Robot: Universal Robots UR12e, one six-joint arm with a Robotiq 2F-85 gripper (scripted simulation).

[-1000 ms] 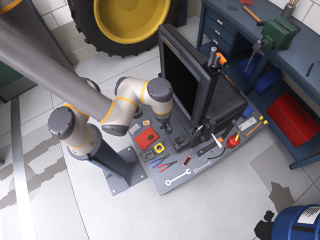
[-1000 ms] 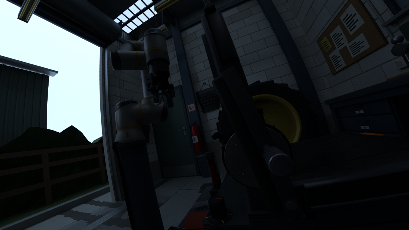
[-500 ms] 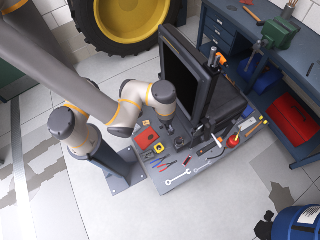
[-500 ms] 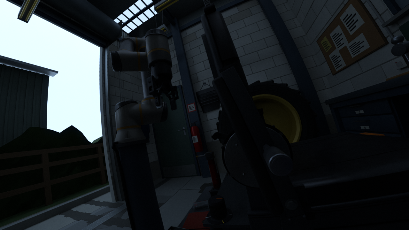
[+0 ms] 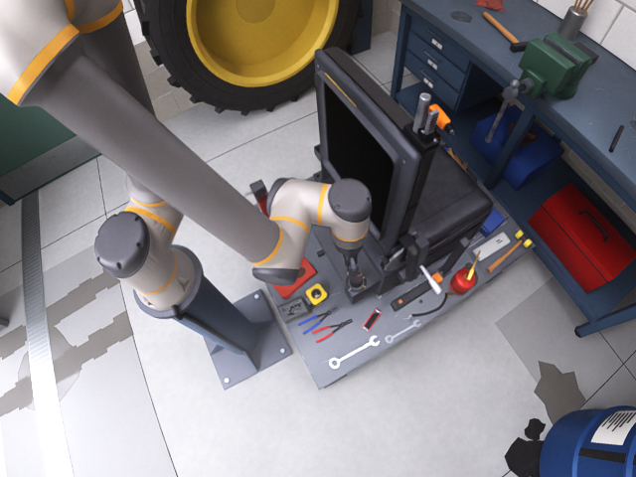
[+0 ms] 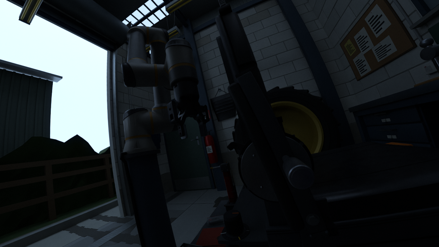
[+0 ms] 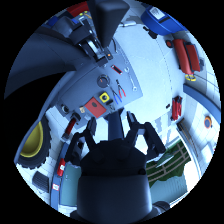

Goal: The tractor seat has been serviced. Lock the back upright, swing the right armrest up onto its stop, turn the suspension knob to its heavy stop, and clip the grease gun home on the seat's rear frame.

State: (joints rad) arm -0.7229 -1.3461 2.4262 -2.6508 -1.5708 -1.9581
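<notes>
My gripper hangs open and empty, pointing down, above the round suspension knob with its orange mark, which sits on the grey base plate beside the seat. In the side camera the knob shows just below my fingers. The seat back stands upright over the black cushion. A red grease gun stands on the base plate. The armrest is on the seat's near side, and its angle is hard to tell from here.
Behind the seat stands a big tractor tyre with a yellow rim, and a blue workbench runs along the right. Pliers, spanners, a red oil can and a red pad lie on the plate. My pedestal stands left.
</notes>
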